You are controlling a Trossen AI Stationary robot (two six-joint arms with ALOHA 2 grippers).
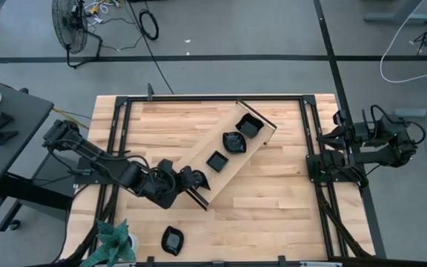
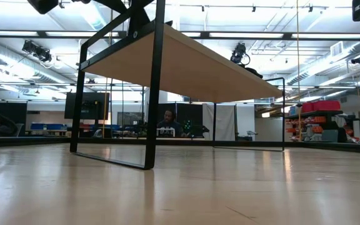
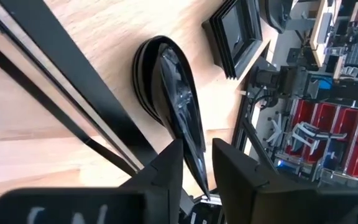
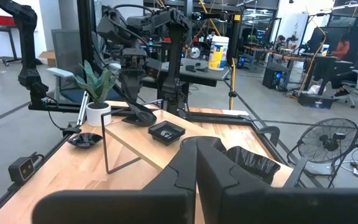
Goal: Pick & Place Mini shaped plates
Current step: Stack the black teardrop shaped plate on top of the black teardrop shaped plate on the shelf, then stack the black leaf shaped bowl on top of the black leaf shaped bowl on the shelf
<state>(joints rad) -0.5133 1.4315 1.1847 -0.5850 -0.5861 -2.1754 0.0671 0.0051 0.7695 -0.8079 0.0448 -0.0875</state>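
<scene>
Reaching across the pale butcher-block wooden table [image 1: 273, 208], the left gripper [image 1: 186, 179] sits at the lower end of the long light-wood raised shelf with black legs [image 1: 252, 145], which stands diagonally on the tabletop. In the left wrist view its two dark fingers [image 3: 166, 177] flank the narrow tip of a glossy black teardrop-shaped mini plate [image 3: 176, 99] that rests on a stack of like plates; the fingers stand slightly apart beside the tip, and whether they press on it cannot be told. Three more small black dishes lie on the shelf: a square one [image 1: 217, 160], a wavy-rimmed one [image 1: 234, 141] and another square one [image 1: 249, 127] at the upper end. A further black mini plate [image 1: 172, 239] sits alone on the table near the front edge, just beside a small green potted plant in a white pot [image 1: 112, 242]. The right gripper [image 4: 196, 163] waits at the table's right edge, its fingers pressed together and holding nothing.
</scene>
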